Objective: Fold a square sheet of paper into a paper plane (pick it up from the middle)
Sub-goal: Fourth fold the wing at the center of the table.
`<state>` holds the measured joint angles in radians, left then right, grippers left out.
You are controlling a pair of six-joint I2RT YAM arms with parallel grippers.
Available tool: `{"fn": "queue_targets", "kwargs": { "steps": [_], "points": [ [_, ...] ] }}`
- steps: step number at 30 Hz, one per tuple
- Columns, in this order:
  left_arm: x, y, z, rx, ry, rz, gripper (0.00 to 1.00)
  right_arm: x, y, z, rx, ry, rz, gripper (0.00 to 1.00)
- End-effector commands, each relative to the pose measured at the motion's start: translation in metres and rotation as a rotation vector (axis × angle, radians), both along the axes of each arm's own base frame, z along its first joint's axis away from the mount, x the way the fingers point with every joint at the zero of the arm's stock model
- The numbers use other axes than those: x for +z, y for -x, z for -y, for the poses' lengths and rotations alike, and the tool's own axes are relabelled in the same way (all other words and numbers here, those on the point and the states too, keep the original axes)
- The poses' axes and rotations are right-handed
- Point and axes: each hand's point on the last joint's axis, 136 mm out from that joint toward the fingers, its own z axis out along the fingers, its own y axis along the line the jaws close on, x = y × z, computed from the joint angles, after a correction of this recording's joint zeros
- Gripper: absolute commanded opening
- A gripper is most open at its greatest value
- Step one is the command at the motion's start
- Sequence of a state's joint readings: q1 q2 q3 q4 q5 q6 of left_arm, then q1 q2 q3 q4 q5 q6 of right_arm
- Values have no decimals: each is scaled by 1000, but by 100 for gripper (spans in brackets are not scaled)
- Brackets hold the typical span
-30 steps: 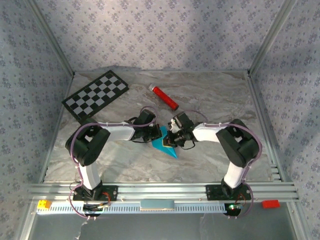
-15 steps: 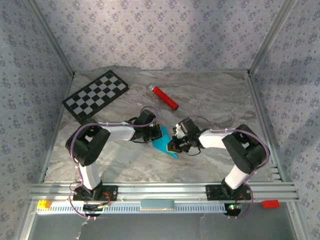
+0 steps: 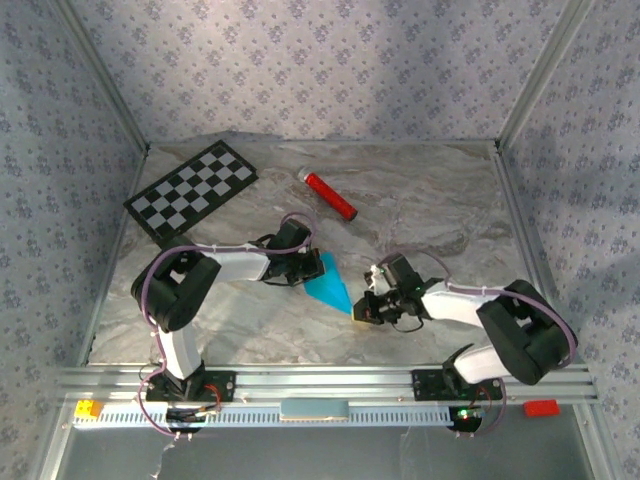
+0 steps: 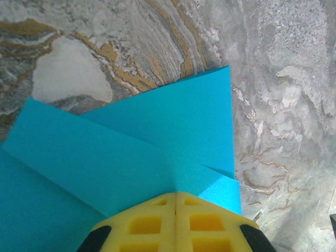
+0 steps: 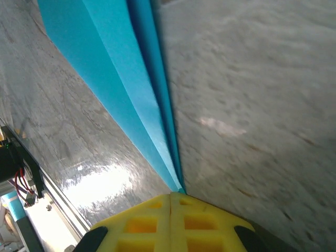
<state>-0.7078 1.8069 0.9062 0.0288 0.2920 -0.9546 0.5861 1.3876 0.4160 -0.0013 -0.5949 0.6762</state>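
Observation:
The bright blue sheet of paper (image 3: 330, 284) lies folded into a narrow pointed paper plane shape on the marble table, its tip toward the near right. My left gripper (image 3: 306, 270) is shut, and its yellow fingertips rest on the wide end of the paper (image 4: 157, 136), where layered folds show. Pressed together at the paper's pointed tip are the fingertips of my right gripper (image 3: 366, 308), also shut. In the right wrist view the folded paper (image 5: 121, 79) runs away from that gripper (image 5: 170, 197) as a long narrow wedge with a centre crease.
A black-and-white checkerboard (image 3: 190, 190) lies at the back left. A red cylinder (image 3: 330, 196) lies behind the arms at centre back. Aluminium rails (image 3: 320, 380) run along the near edge, and patterned walls close the other sides.
My right gripper has slid along the paper from its middle down to the pointed tip at the near right, uncovering the paper. The left gripper has stayed put.

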Motion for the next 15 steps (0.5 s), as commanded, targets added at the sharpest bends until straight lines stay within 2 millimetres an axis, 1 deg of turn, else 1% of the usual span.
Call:
{"fn": "queue_targets", "kwargs": {
  "steps": [1, 3, 4, 6, 7, 11, 15],
  "points": [
    [-35, 12, -26, 31, -112, -79, 1, -14, 22, 23, -28, 55, -96, 4],
    [-33, 12, -24, 33, -101, -81, 1, 6, 12, 15, -64, -37, -85, 4],
    [-32, 13, -24, 36, -96, -84, 1, 15, 6, 13, -87, -54, -70, 7],
    [-30, 13, -23, 47, -89, -90, 1, 25, -2, 15, -114, -36, -60, 13],
    [-29, 13, -23, 55, -87, -96, 1, 30, -5, 15, -112, -25, -60, 14],
    [-25, 13, -20, 81, -53, -111, 1, 39, -10, 8, -105, -40, -92, 20],
    [-20, 12, -19, 89, -39, -112, 1, 35, -14, 2, -133, -50, -135, 26]
  ]
}}
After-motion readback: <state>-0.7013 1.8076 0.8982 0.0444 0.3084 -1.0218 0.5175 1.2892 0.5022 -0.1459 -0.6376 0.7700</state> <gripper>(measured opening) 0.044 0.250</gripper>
